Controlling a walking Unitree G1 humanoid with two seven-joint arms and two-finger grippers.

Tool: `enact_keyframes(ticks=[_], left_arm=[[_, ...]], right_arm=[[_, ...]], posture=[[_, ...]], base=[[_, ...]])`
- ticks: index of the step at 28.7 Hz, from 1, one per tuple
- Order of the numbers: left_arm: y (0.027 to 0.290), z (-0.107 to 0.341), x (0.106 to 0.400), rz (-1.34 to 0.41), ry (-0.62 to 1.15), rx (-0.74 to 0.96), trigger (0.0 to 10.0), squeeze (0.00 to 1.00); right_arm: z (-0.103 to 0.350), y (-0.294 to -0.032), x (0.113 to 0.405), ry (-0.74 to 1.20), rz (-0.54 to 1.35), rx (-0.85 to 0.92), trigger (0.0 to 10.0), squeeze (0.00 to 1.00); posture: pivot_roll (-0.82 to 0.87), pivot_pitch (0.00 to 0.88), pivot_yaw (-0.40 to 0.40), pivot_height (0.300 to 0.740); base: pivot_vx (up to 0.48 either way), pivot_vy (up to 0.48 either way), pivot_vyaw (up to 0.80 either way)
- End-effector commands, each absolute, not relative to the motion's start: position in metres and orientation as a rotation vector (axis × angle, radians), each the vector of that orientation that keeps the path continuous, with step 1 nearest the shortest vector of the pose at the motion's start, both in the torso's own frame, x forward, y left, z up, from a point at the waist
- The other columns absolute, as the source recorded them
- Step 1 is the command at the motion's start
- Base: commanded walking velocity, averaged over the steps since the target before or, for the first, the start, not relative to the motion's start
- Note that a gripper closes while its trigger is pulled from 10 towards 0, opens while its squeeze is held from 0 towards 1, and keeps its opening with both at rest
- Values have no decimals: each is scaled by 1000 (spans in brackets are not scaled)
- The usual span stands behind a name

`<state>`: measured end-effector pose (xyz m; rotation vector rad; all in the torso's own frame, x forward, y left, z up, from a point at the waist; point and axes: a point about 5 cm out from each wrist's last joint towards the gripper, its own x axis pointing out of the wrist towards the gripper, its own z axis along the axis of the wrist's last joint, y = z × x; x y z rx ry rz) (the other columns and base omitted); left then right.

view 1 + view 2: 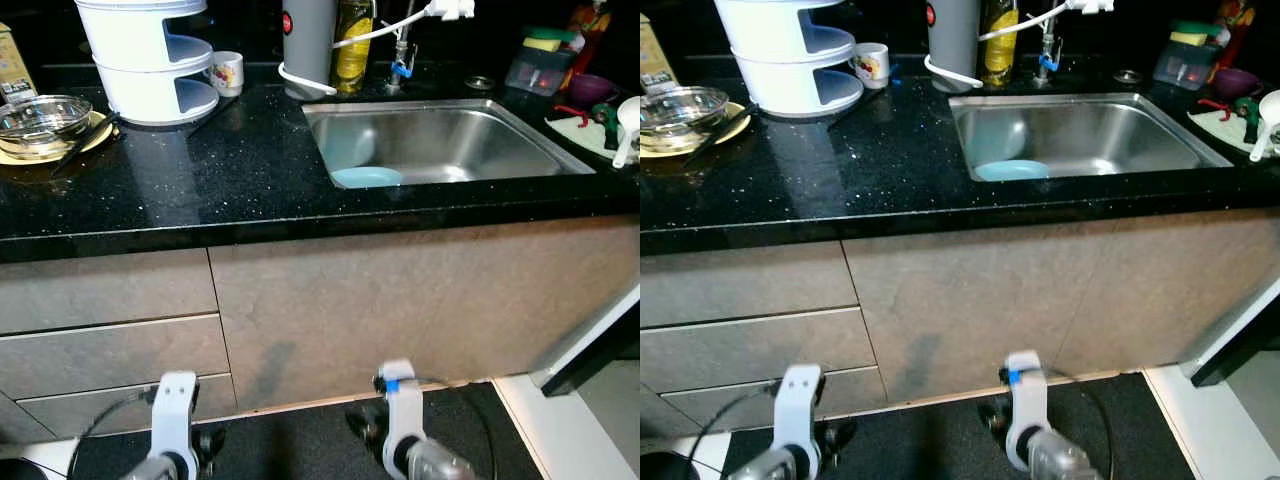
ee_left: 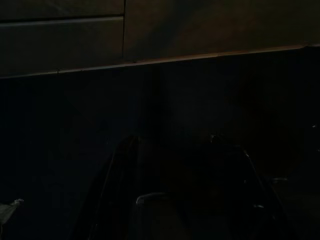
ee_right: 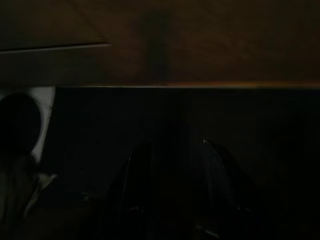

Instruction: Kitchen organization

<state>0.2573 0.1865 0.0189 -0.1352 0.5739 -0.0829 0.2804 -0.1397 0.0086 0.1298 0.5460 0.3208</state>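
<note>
On the far left of the black speckled stone countertop [image 1: 230,170], a clear glass bowl [image 1: 42,118] rests on a yellow plate [image 1: 88,137]: rigid, slippery, breakable; grasp at the rim. A pale blue round dish [image 1: 366,177] lies in the stainless steel sink [image 1: 450,140], near side. Both arms are moving by the floor; finger state cannot be determined.
</note>
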Motion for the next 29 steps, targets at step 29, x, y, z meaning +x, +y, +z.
enact_keyframes(ticks=[29], left_arm=[[186,-38,228,-38,617,2,10000,0]], right_arm=[[-62,-141,217,749,219,75,10000,0]], posture=[[38,221,-14,740]], base=[[0,0,0]])
